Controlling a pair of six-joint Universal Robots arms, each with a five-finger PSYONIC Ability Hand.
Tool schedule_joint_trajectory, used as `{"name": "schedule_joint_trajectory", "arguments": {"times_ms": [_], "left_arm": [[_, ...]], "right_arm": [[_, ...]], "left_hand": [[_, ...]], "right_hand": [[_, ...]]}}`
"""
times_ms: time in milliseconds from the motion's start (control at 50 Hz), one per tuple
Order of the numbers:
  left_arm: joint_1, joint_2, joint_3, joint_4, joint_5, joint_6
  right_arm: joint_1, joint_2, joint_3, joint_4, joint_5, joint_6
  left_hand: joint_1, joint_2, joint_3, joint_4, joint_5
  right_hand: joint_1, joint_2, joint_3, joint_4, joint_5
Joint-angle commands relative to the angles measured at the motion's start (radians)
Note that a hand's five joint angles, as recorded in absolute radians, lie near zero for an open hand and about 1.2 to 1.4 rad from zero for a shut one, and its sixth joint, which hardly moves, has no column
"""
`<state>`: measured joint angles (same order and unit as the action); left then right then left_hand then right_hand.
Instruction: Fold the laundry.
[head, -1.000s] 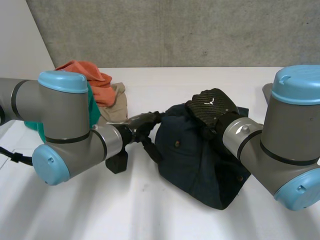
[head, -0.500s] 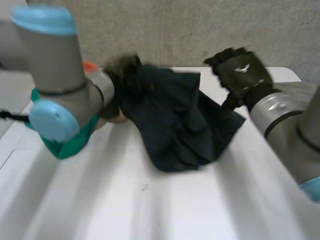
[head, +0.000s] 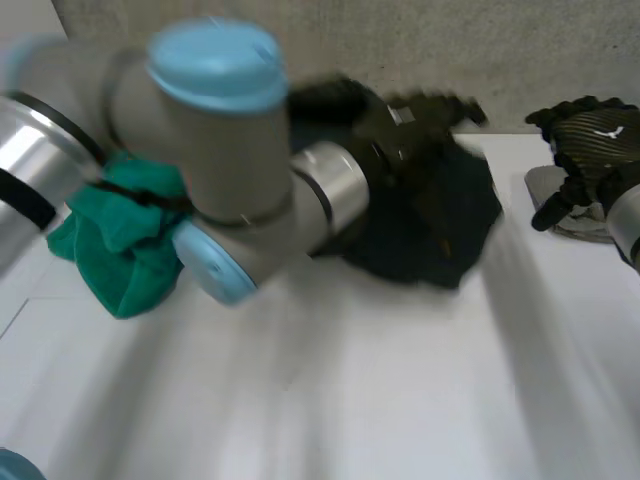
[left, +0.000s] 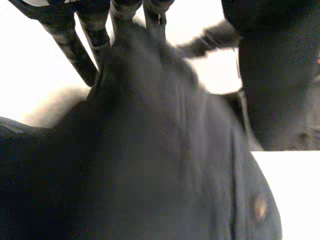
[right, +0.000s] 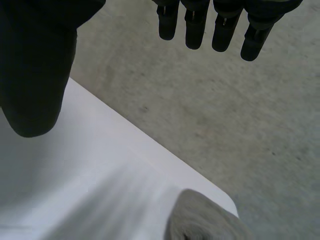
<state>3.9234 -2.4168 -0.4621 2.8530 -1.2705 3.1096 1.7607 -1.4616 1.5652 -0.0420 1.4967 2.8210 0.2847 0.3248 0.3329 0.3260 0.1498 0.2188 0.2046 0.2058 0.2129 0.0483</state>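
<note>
A dark navy garment (head: 440, 210) hangs from my left hand over the far middle of the white table (head: 350, 400). My left arm reaches across to it, and my left hand (head: 400, 120) is at the garment's upper edge. In the left wrist view the navy cloth (left: 150, 165), with a button showing, lies over the tips of the straight fingers (left: 75, 45), and the thumb stands apart from them. My right hand (head: 590, 130) hovers at the far right, clear of the garment. Its fingers (right: 215, 25) are straight and hold nothing.
A green cloth (head: 120, 250) lies at the left, partly behind my left arm. A grey cloth (head: 565, 205) sits at the table's far right corner, below my right hand, and appears as a grey bundle (right: 200, 220) beside the table edge.
My left arm has swung right and away, carrying the navy garment to the far side. My right hand has let go of the garment and drawn off to the right.
</note>
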Motion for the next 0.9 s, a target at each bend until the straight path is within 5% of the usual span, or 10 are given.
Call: {"name": "schedule_joint_trajectory", "arguments": {"times_ms": [20, 160, 380, 460, 720, 780, 820, 900], "left_arm": [[-0.042, 0.007, -0.093, -0.024, -0.05, 0.165], [0.007, 0.169, -0.179, -0.009, -0.096, 0.208], [0.204, 0.352, -0.45, 0.063, -0.211, 0.207], [0.258, 0.367, -0.567, 0.06, -0.262, 0.202], [0.349, 0.406, -0.834, 0.17, -0.211, 0.187], [0.356, 0.403, -0.851, 0.184, -0.208, 0.178], [0.356, 0.401, -0.854, 0.187, -0.211, 0.173], [0.353, 0.377, -0.846, 0.192, -0.213, 0.167]], "right_arm": [[-0.06, 0.004, 0.01, -0.006, -0.021, -0.002], [-0.046, 0.0, 0.001, 0.011, -0.085, -0.02], [0.147, -0.011, -0.031, 0.229, -0.231, -0.235], [0.226, 0.067, -0.039, 0.26, -0.254, -0.322], [0.332, 0.525, -0.261, 0.053, -0.173, -0.491], [0.329, 0.586, -0.321, 0.031, -0.119, -0.52], [0.327, 0.604, -0.373, 0.03, -0.075, -0.529], [0.33, 0.589, -0.425, 0.043, -0.044, -0.505]], "left_hand": [[-0.101, -0.141, -0.149, -0.142, -0.14], [-0.11, -0.15, -0.158, -0.151, -0.15], [-0.101, -0.141, -0.149, -0.142, -0.14], [-0.101, -0.141, -0.149, -0.142, -0.14], [-0.104, -0.144, -0.152, -0.145, -0.143], [-0.104, -0.144, -0.152, -0.145, -0.143], [-0.104, -0.144, -0.152, -0.145, -0.143], [-0.104, -0.144, -0.152, -0.145, -0.143]], "right_hand": [[-0.044, -0.03, -0.031, -0.038, -0.048], [-0.044, -0.03, -0.031, -0.038, -0.048], [-0.044, -0.03, -0.031, -0.038, -0.048], [-0.006, 0.008, 0.007, -0.001, -0.01], [0.252, 0.266, 0.265, 0.258, 0.248], [0.536, 0.55, 0.549, 0.541, 0.532], [1.175, 1.189, 1.188, 1.181, 1.171], [1.177, 1.192, 1.19, 1.183, 1.173]]}}
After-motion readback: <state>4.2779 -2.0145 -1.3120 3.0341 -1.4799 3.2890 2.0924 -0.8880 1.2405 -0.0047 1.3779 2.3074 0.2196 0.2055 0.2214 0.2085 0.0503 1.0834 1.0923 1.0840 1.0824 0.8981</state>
